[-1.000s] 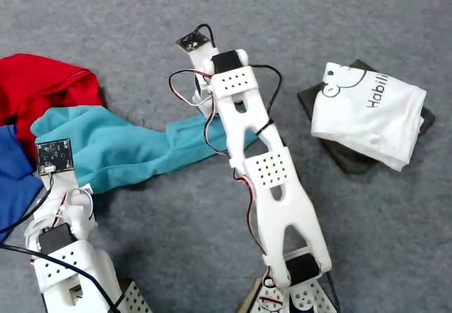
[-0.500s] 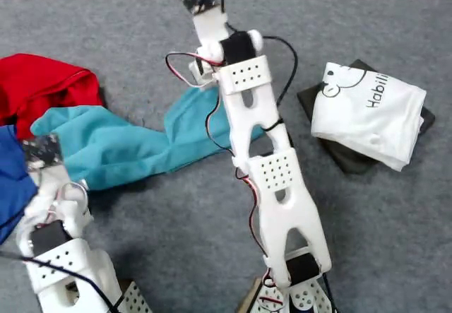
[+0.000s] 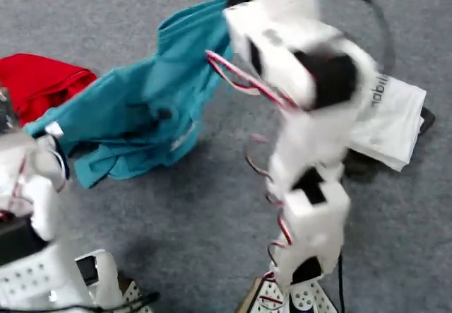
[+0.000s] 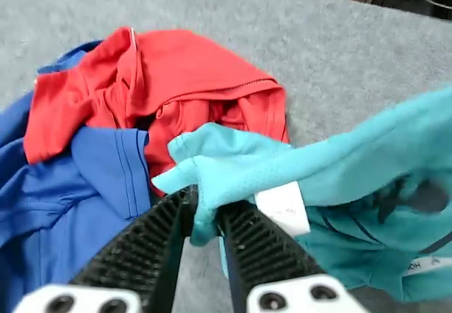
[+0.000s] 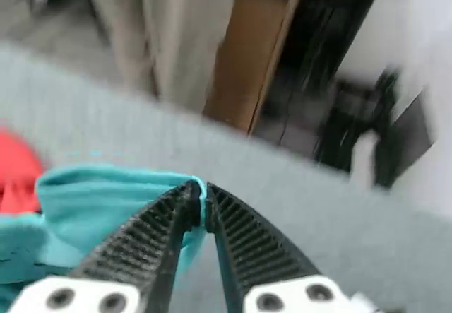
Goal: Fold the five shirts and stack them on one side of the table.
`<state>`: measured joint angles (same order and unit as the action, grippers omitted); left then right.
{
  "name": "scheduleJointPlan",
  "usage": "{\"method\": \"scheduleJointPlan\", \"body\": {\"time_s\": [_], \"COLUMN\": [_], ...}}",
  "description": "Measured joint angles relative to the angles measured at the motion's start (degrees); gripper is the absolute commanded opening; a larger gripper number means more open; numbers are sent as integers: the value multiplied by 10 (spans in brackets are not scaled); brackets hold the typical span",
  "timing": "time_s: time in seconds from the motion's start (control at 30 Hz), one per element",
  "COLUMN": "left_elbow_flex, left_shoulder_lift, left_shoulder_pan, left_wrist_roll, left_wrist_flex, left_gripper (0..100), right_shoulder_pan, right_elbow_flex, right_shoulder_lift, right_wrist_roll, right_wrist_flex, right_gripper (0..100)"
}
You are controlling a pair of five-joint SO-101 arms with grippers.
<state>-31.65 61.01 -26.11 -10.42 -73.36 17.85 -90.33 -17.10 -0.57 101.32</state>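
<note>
A teal shirt [image 3: 152,101] hangs stretched in the air between both arms, above the grey table [image 3: 198,221]. My left gripper [image 4: 205,217] is shut on one teal corner beside its white label [image 4: 282,208], near the left edge in the high view [image 3: 44,135]. My right gripper [image 5: 200,203] is shut on the opposite teal edge [image 5: 106,186], raised high at the table's far side [image 3: 236,2]. A red shirt [image 3: 39,80] lies crumpled at far left, partly over a blue shirt [image 4: 63,193]. A folded white shirt [image 3: 388,115] rests on a dark folded one [image 3: 426,120] at right.
Bare grey table spreads across the middle and front. Furniture and a person's legs [image 5: 176,37] stand beyond the far edge. The right arm [image 3: 311,150] rises tall over the centre, hiding part of the white shirt.
Both arms lifted. The right gripper swung up and back with the teal shirt; the left pulled the other end up, so the shirt left the table and spread out.
</note>
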Motion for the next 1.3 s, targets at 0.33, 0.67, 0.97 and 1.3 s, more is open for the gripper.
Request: {"method": "scheduleJointPlan", "body": {"time_s": [0.33,0.67,0.97,1.3], "left_elbow_flex": [491,751,578,426], "left_shoulder_lift": [-228,-218,-105,33], "left_shoulder_pan": [4,37,37,38], "left_wrist_roll": [25,26,26,26], "left_wrist_flex": [-220,-269,-269,-269], "left_gripper": [18,18,18,18], "right_shoulder_pan": [-64,-120,-133,-58], "right_elbow_flex": [-1,-21,35,156], "right_shoulder_lift": [252,369,373,367], "right_wrist_roll": [35,48,48,109], "right_wrist_flex": [0,-18,-152,-335], "right_gripper": [3,3,3,3]}}
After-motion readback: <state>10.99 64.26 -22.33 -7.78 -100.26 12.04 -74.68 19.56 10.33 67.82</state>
